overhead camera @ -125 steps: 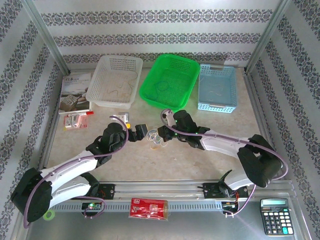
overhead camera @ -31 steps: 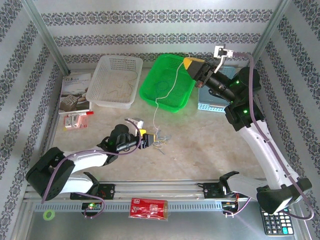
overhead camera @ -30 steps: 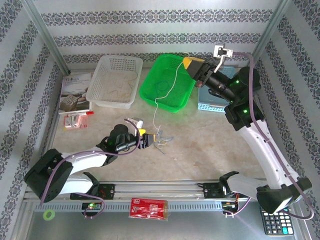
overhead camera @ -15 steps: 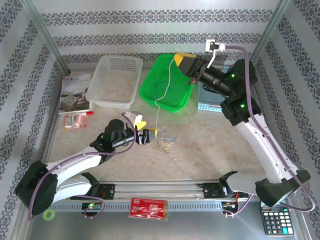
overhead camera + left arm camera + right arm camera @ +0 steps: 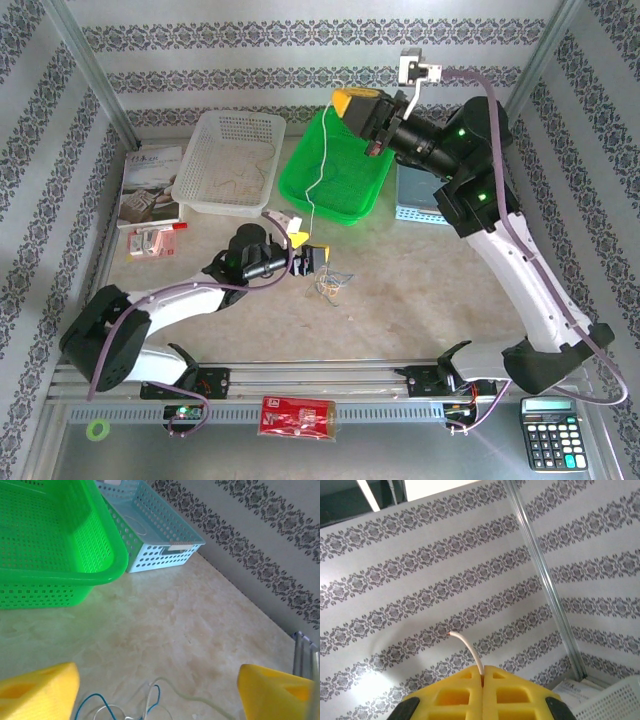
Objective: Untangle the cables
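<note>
A small tangle of thin cables [image 5: 328, 284] in blue, whitish and green lies on the table in front of the green basket. My right gripper [image 5: 352, 104] is raised high above that basket, shut on a whitish cable [image 5: 321, 165] that hangs down to the tangle. Seen from the right wrist, the cable end [image 5: 470, 652] sticks up out of the closed yellow pads [image 5: 455, 695]. My left gripper [image 5: 308, 250] stands open just left of the tangle. In the left wrist view its yellow fingertips [image 5: 37, 690] are wide apart, with a blue loop [image 5: 97, 702] and a whitish strand [image 5: 195, 700] on the table between them.
Three baskets stand at the back: white [image 5: 228, 160], green [image 5: 318, 208] and blue [image 5: 428, 208]. A booklet [image 5: 150, 185] and a red packet [image 5: 155, 241] lie at the left. Another red packet [image 5: 297, 416] and a calculator [image 5: 555, 432] sit by the front rail.
My right gripper has moved up, drawing the whitish cable with it. The left gripper has shifted right and away, closer to the tangle, jaws apart.
</note>
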